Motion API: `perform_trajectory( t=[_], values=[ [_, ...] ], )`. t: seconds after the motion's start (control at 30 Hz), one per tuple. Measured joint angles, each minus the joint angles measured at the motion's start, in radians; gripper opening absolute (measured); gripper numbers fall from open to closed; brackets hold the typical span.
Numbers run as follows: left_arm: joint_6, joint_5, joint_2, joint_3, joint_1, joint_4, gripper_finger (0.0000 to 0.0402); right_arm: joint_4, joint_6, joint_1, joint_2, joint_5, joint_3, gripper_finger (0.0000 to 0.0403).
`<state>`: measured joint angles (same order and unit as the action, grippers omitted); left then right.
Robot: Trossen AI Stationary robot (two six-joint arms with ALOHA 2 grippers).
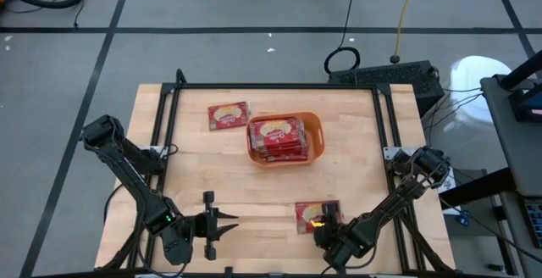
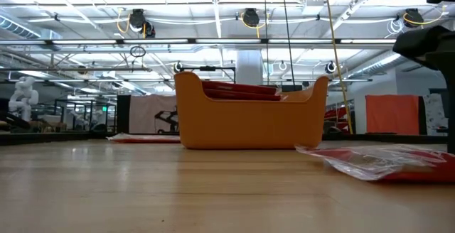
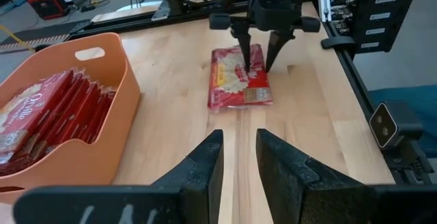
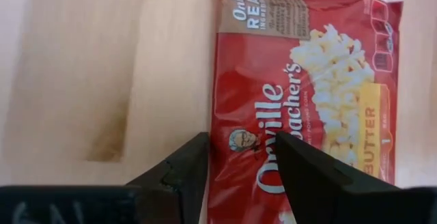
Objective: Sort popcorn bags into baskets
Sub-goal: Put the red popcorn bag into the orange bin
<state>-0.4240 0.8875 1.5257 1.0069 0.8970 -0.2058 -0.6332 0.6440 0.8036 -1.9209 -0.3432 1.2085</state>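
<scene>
An orange basket (image 1: 315, 130) stands mid-table with several red popcorn bags (image 1: 277, 138) stacked in it. A loose bag (image 1: 229, 115) lies flat on the table to the basket's far left. Another bag (image 1: 312, 211) lies flat near the front edge. My right gripper (image 4: 239, 149) is open and points down over this bag's near side. One finger (image 4: 186, 166) stands at the bag's long edge, the other (image 4: 307, 176) over its printed face. My left gripper (image 3: 239, 145) waits at the near left, open a little, with nothing between its fingers. My right gripper comes at the near bag (image 3: 239, 87) from above, fingers straddling one long edge (image 4: 215, 132) near its middle. The bag lies flat on the table. I cannot tell whether the fingertips touch it.
A dark metal frame (image 1: 169, 142) runs along the table's left, far and right sides. Bare wood lies between the two grippers and in front of the basket. In the low view the near bag (image 2: 384, 162) lies at the right, the basket (image 2: 249, 116) behind it.
</scene>
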Motion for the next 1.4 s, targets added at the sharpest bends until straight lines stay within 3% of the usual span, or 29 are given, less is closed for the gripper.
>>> perform_trajectory(
  t=[0.3, 0.67, 0.9, 1.03, 1.23, 1.4],
  values=[
    [-0.003, 0.000, 0.000, 0.000, 0.000, 0.000, 0.0093, 0.030, -0.002, 0.000, -0.003, -0.024, -0.002, 0.0132],
    [-0.004, 0.000, 0.000, 0.000, -0.024, 0.001, 0.0093, 0.035, -0.012, -0.005, -0.001, -0.046, -0.004, 0.0014],
    [-0.004, -0.005, 0.034, 0.000, -0.070, 0.025, 0.0093, 0.074, -0.018, -0.006, 0.048, -0.051, -0.011, 0.0004],
    [0.154, -0.066, 0.116, 0.000, -0.103, 0.151, 0.0093, 0.109, -0.056, -0.008, 0.095, -0.080, -0.010, 0.0000],
    [0.456, -0.197, 0.283, 0.000, -0.177, 0.469, 0.0097, 0.196, -0.157, -0.031, 0.135, -0.098, -0.009, 0.0001],
    [0.570, -0.297, 0.431, 0.000, -0.243, 0.690, 0.0166, 0.260, -0.206, -0.061, 0.144, -0.097, -0.008, 0.0001]
  ],
)
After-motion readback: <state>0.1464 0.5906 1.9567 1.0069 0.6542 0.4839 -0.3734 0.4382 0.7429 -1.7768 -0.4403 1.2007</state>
